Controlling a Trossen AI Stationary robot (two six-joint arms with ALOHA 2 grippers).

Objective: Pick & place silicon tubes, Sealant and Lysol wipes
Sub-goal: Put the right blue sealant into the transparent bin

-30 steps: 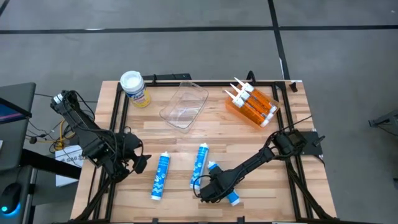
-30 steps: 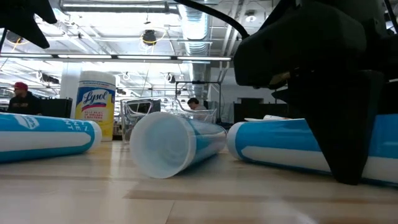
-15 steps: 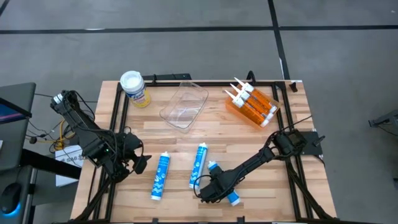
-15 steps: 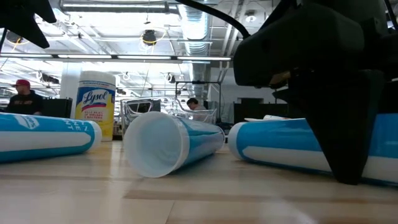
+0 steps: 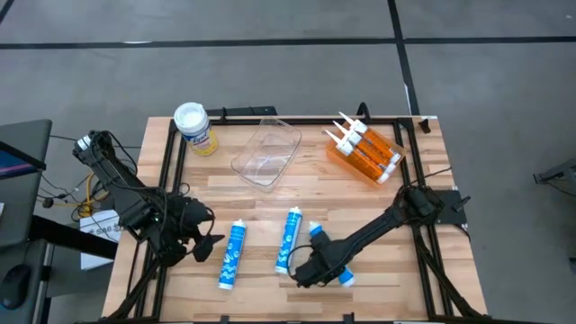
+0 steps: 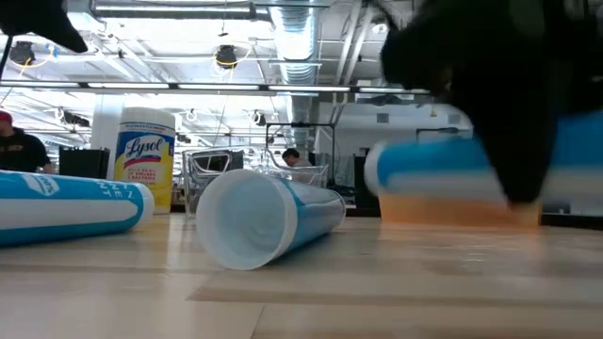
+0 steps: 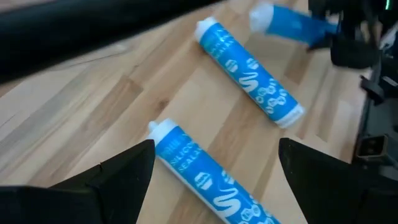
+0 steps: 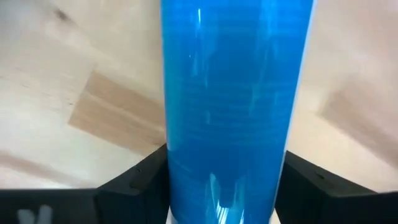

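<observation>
Three blue sealant tubes show in the high view. One [image 5: 232,255] and a second [image 5: 288,238] lie on their sides on the wooden table. My right gripper [image 5: 329,261] is shut on the third [image 5: 317,238], which is off the table in the low view [image 6: 443,169]. My left gripper [image 5: 205,243] is open at the table's left, just left of the first tube [image 7: 211,180]; its fingers hang well above the table beside that tube without touching it. The Lysol wipes canister [image 5: 193,128] stands upright at the far left. Orange cartridges [image 5: 364,148] lie at the far right. My right gripper pinches the blue tube's round body [image 8: 230,143] between its two fingers [image 8: 143,180], which lie across the tube, about midway along it. The fingers come from above, slanting from the table's right. The tube hangs about level [image 6: 443,169], lifted clear of the table.
A clear plastic tray [image 5: 267,151] sits at the far middle. The orange cartridges lie in an orange bin [image 5: 340,155]. A black frame [image 5: 171,162] runs along the table's edges. Bare wood lies in the near middle [image 5: 270,297].
My right gripper has risen with the blue tube and drifted a little toward the table's right edge. The tube, which lay on the table a second ago, is now lifted clear and about level. The other two tubes lie where they were.
</observation>
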